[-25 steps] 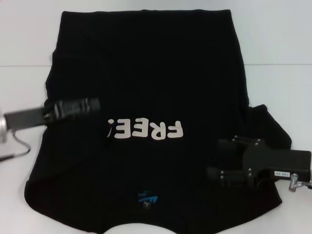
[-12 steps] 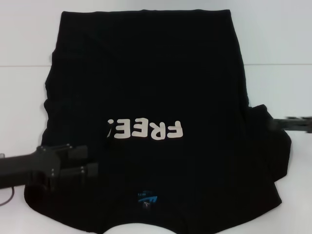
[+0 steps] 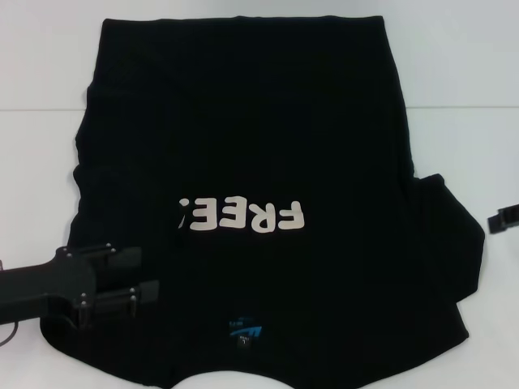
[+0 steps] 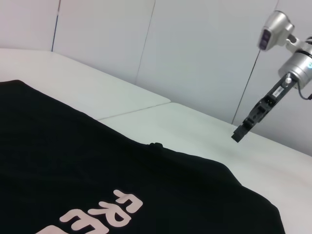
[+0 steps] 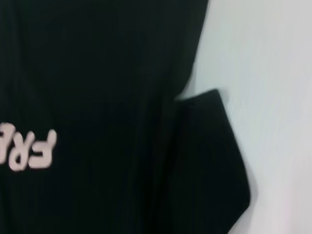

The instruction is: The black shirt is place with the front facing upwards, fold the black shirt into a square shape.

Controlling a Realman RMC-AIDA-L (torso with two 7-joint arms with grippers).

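The black shirt lies flat, front up, on the white table, its "FREE!" lettering near the middle and its blue neck label by the near edge. One sleeve sticks out on the right; no sleeve shows on the left. My left gripper hovers open over the shirt's near left shoulder. Only a tip of my right gripper shows at the right edge, off the cloth. In the left wrist view that right gripper hangs above the table beyond the shirt. The right wrist view shows the sleeve.
A seam in the white table runs across behind the shirt's middle. A pale wall stands behind the table. A thin dark cable trails under my left arm at the near left.
My left gripper moved from the shirt's mid-left edge down to its near left shoulder. My right gripper left the right sleeve and drew back to the right edge of view.
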